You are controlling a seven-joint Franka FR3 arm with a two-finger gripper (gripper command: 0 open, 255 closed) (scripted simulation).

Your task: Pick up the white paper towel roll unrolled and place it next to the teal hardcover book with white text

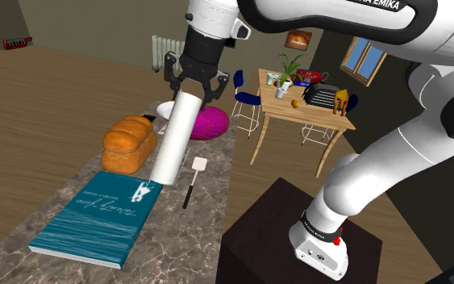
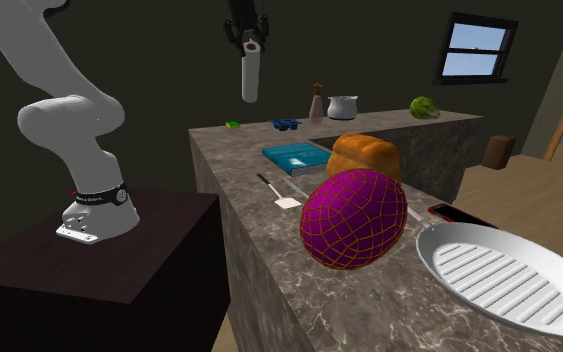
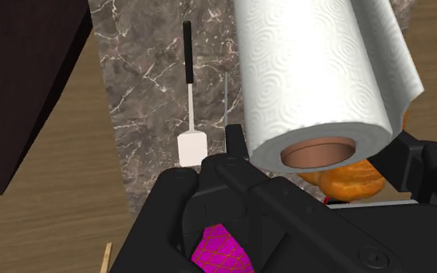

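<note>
my tool [image 1: 191, 87] is clamped on the top end of the white paper towel roll [image 1: 174, 137], which hangs well clear of the desk [image 1: 209, 190]. teal book [image 1: 96, 218] lies flat below; spatula [image 1: 193, 179] near it, bread loaf [image 1: 128, 144] beyond.

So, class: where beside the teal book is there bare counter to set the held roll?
The paper towel roll could go on bare counter between the teal book and the spatula, out to the counter's edge. Around the bread loaf and magenta ball it is crowded.
</note>
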